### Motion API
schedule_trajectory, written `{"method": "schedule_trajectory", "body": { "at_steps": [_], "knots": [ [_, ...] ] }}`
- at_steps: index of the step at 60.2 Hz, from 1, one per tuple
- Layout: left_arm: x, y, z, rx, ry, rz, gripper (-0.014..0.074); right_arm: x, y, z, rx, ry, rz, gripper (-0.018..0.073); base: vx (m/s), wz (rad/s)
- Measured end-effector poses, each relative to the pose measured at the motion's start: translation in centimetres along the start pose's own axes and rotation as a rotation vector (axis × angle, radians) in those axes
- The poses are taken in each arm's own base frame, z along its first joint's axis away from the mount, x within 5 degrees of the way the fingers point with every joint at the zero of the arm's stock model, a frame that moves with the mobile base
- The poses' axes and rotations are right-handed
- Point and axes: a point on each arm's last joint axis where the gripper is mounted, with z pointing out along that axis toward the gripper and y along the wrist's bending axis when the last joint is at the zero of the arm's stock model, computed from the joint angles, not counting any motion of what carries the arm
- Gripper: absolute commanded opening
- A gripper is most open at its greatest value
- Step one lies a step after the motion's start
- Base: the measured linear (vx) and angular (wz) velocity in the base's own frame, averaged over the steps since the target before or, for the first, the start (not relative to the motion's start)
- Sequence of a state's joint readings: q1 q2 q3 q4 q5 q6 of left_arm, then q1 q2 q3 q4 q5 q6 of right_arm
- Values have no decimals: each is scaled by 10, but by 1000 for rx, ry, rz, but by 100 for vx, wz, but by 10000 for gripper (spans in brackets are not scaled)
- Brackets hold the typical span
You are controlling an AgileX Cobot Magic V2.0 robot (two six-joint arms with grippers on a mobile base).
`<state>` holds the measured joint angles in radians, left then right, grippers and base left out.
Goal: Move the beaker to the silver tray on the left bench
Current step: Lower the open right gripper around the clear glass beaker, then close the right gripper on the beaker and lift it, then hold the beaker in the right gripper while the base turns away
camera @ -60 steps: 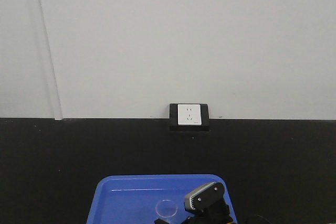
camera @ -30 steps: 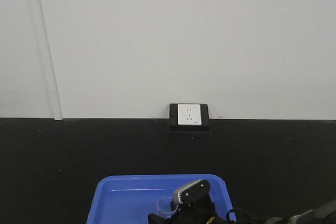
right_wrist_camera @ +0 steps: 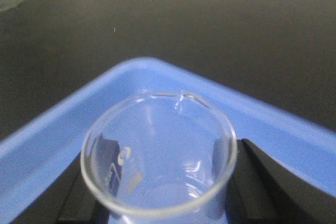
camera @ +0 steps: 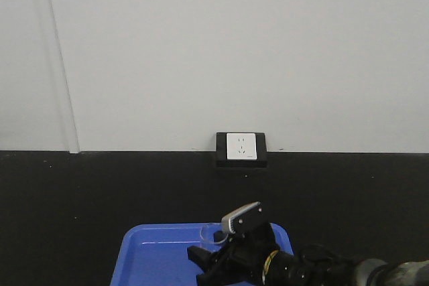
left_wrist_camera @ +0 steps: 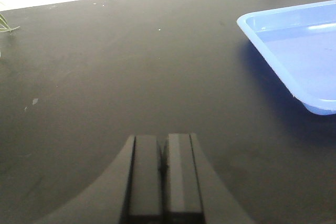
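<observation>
The beaker (right_wrist_camera: 157,153) is a small clear glass cylinder, seen from above in the right wrist view with its open rim facing the camera. My right gripper (right_wrist_camera: 157,187) is shut on it, a black finger (right_wrist_camera: 257,182) pressing each side. In the front view the beaker (camera: 212,234) hangs just above the blue tray, ahead of the right gripper (camera: 213,259). My left gripper (left_wrist_camera: 163,148) is shut with nothing in it, low over the black bench (left_wrist_camera: 131,66). The silver tray is out of view.
A bright blue plastic tray (camera: 154,256) lies on the black bench under the beaker; its corner (left_wrist_camera: 294,51) shows right of the left gripper. A white wall socket (camera: 242,147) sits on the wall behind. Green leaves (left_wrist_camera: 8,24) poke in at the far left.
The right arm has risen and moved forward, lifting the beaker off the blue tray's floor. The left gripper has no earlier frame.
</observation>
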<state>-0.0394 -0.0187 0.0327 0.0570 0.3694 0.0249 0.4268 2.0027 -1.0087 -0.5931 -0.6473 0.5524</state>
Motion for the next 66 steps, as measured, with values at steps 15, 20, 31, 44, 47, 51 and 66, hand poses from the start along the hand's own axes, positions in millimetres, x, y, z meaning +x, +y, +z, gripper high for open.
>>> {"method": "schedule_trajectory", "body": {
  "at_steps": [15,20,31,44,47,51,66],
  "knots": [
    [0,0,0,0,0,0,1,-73,12,-71,194,53,-21,-14,0,0],
    [0,0,0,0,0,0,1,-80,20,-102,232,52,-26,-14,0,0],
    [0,0,0,0,0,0,1,-66,40,-171,265,28,-36,-14,0,0],
    [0,0,0,0,0,0,1,-27,52,-219,298,59,-32,-14,0,0],
    [0,0,0,0,0,0,1,-19,54,-226,301,66,-31,-14,0,0],
    [0,0,0,0,0,0,1,-14,56,-232,302,59,-32,-14,0,0],
    [0,0,0,0,0,0,1,-8,58,-241,305,48,-35,-14,0,0]
  ]
}}
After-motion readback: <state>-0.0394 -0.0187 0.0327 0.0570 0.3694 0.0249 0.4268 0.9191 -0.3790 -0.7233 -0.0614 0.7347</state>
